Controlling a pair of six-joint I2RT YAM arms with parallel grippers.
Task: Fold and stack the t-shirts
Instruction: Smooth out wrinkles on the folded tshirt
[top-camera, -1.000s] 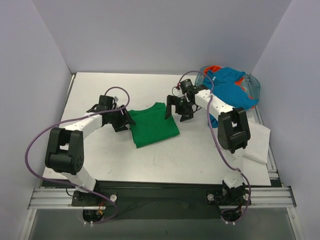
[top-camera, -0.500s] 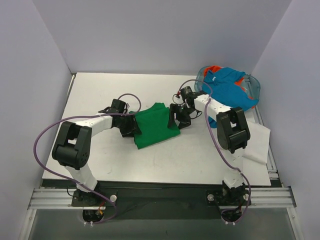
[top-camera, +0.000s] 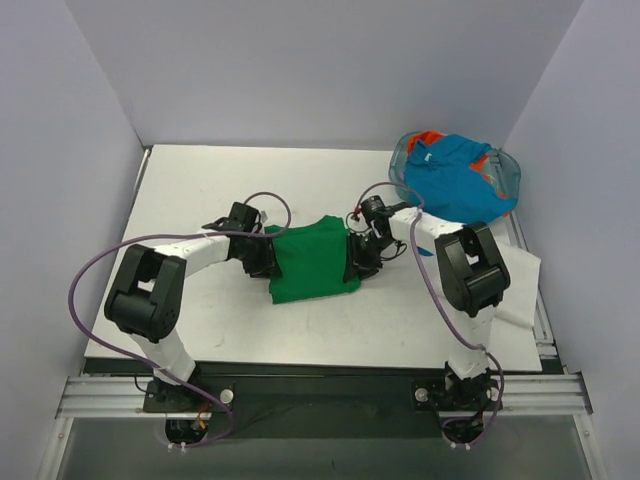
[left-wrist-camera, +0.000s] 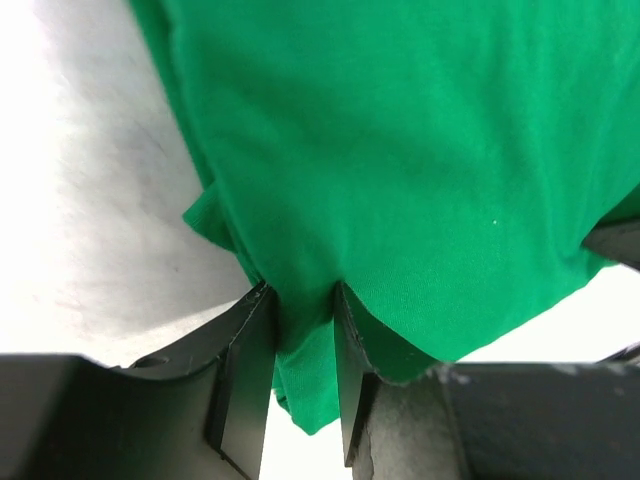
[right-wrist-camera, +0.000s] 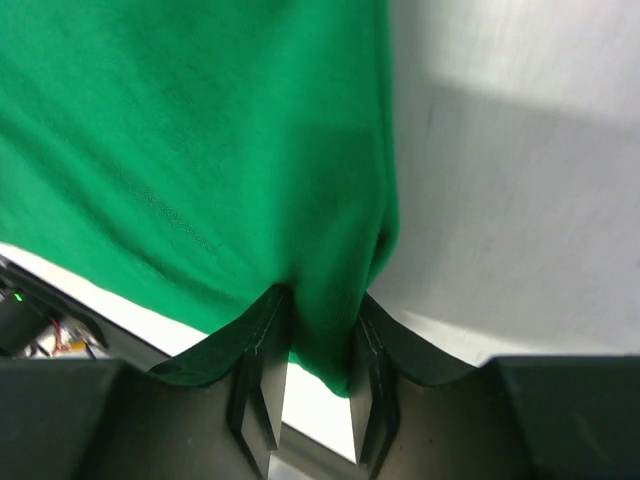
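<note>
A bright green t-shirt (top-camera: 312, 262), folded into a rough rectangle, lies mid-table between my two arms. My left gripper (top-camera: 266, 256) sits low at its left edge. In the left wrist view the green cloth (left-wrist-camera: 400, 180) fills the gap between the fingers, so the left gripper (left-wrist-camera: 300, 305) is shut on it. My right gripper (top-camera: 356, 262) is at the shirt's right edge, and the right gripper (right-wrist-camera: 320, 315) is likewise shut on a fold of green cloth (right-wrist-camera: 180, 150). A turquoise blue t-shirt (top-camera: 455, 182) lies heaped at the back right, with an orange-red t-shirt (top-camera: 429, 138) peeking out beneath it.
The heaped shirts sit in a clear bin (top-camera: 510, 175) at the back right corner. A white sheet (top-camera: 515, 285) lies along the right edge of the white table (top-camera: 200, 180). Grey walls close in on the left, back and right.
Both grippers came toward the front and down onto the green shirt's left and right edges and closed on the cloth. The shirt is now slightly bunched between them.
</note>
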